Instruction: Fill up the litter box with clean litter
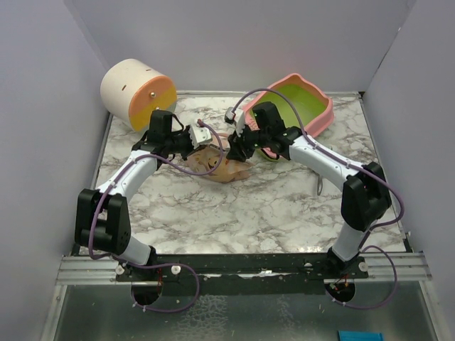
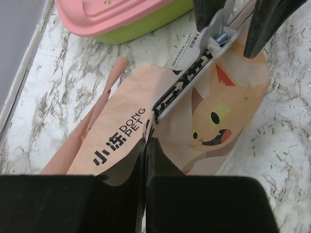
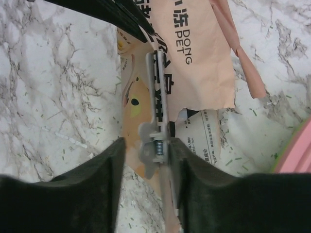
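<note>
Okay, crinkled peach-pink paper bag with a cartoon cat face (image 1: 224, 169) stands upright mid-table on the white-and-grey marbled tabletop (image 1: 284, 206), and both arms meet over it. Left gripper (image 2: 146, 143): jaws pinched tight on the bag's near edge, beside the black "DONG PET" lettering, with paper caught between the pads. Right gripper (image 3: 149, 144): jaws fairly wide, straddling the spring end of a long grey metal spring clip (image 2: 216, 36) that runs along the bag's top edge. One finger looks pressed against the clip and the other shows a gap, so it is not clamped. The two grippers face each other with tips near, the clip's bar between them.

Pink plastic rounded-rectangle litter box with lime-green inside (image 1: 306, 106) sits back right on the table, just behind the right gripper. That arm's wrist hides the box's near-left corner from above. In the right wrist view the pink rim shows close by the outer side of one finger; I cannot tell if they touch. From the left gripper the box is further off, across the bag, its pink rim and green base showing beyond the bag's far end.

Fine greyish-green litter granules (image 2: 279, 156): thin loose scatter on the marble around the bag. Whether any lies inside the box I cannot tell.

Cream-and-orange cylinder (image 1: 138, 92) lies on its side back left, behind the left arm, well apart from the box.
</note>
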You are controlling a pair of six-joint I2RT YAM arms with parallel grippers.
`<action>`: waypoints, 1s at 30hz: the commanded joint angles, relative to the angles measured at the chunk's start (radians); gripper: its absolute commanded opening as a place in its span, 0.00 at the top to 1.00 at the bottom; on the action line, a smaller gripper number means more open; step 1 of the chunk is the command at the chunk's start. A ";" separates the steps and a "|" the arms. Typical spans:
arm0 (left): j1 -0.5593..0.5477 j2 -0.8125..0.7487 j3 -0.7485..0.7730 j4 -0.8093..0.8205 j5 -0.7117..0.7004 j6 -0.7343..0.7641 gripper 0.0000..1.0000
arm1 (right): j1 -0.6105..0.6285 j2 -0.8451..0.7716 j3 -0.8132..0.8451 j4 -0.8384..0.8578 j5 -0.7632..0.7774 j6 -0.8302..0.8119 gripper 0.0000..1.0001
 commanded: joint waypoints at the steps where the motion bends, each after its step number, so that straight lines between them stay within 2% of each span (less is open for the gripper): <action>1: -0.012 -0.047 -0.004 0.049 0.029 -0.019 1.00 | 0.016 -0.005 -0.004 0.052 0.081 0.016 0.76; 2: -0.012 -0.049 -0.006 0.050 0.030 -0.021 1.00 | 0.017 0.001 0.002 0.045 0.096 0.023 0.89; 3: -0.012 -0.052 -0.008 0.050 0.029 -0.021 1.00 | 0.017 0.005 0.008 0.040 0.112 0.030 0.97; 4: -0.013 -0.055 -0.010 0.051 0.028 -0.021 1.00 | 0.018 0.007 0.009 0.035 0.127 0.034 0.99; 10: -0.016 -0.068 -0.034 0.084 0.006 -0.039 1.00 | 0.018 -0.109 -0.048 0.063 0.224 0.083 0.99; 15: -0.024 -0.073 -0.026 0.096 -0.008 -0.075 1.00 | 0.018 -0.276 -0.082 -0.039 0.219 0.131 0.99; 20: -0.027 -0.088 -0.002 0.151 -0.060 -0.201 1.00 | 0.017 -0.443 -0.261 -0.059 0.167 0.247 0.99; 21: -0.027 -0.089 0.011 0.163 -0.081 -0.250 0.97 | 0.018 -0.465 -0.302 -0.058 0.163 0.267 0.99; 22: -0.027 -0.095 0.025 0.176 -0.106 -0.301 0.87 | 0.018 -0.485 -0.339 -0.057 0.163 0.285 0.99; 25: -0.027 -0.106 0.071 0.203 -0.194 -0.491 0.66 | 0.018 -0.540 -0.469 -0.027 0.161 0.325 0.99; 28: -0.025 -0.119 0.108 0.205 -0.245 -0.622 0.51 | 0.018 -0.563 -0.555 -0.003 0.155 0.346 0.99; 30: -0.021 -0.127 0.114 0.202 -0.258 -0.683 0.45 | 0.018 -0.554 -0.584 0.008 0.168 0.351 0.99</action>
